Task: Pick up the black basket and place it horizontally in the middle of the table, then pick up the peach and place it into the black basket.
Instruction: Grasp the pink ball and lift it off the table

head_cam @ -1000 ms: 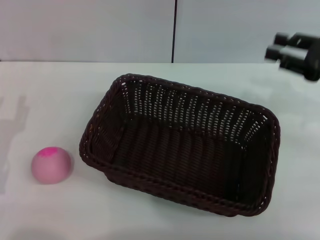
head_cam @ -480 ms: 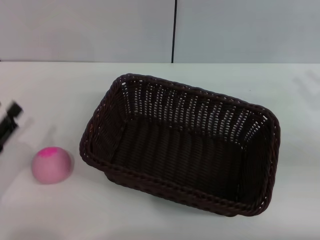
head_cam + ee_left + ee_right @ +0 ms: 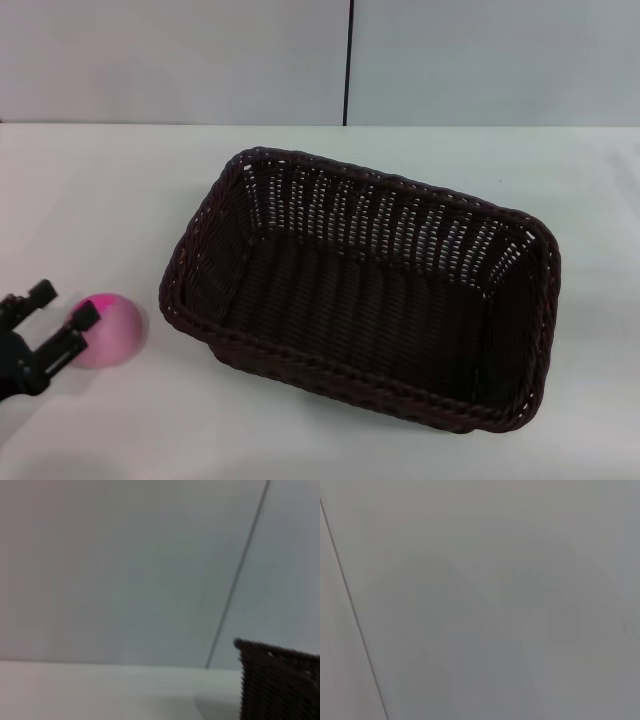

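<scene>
While the black basket (image 3: 365, 295) sits open side up near the middle of the white table (image 3: 110, 200), its long axis slightly skewed, my left gripper (image 3: 62, 316) comes in low from the left edge of the head view. Its two dark fingers (image 3: 40, 297) are spread apart, one at the peach's left side and the other lying across its front, so the claw reads as open and holds nothing that I can see. The peach (image 3: 112, 328), pale pink with a magenta patch on top, rests on the tabletop just left of the basket's near-left corner, apart from the wicker. The basket's interior shows only its dark woven floor and open-weave walls. From the left wrist camera I get a corner of the basket's braided rim (image 3: 280, 680) against a pale wall with a thin dark seam (image 3: 235, 580). My right arm is out of sight in the head view, and its wrist camera shows only blank wall.
</scene>
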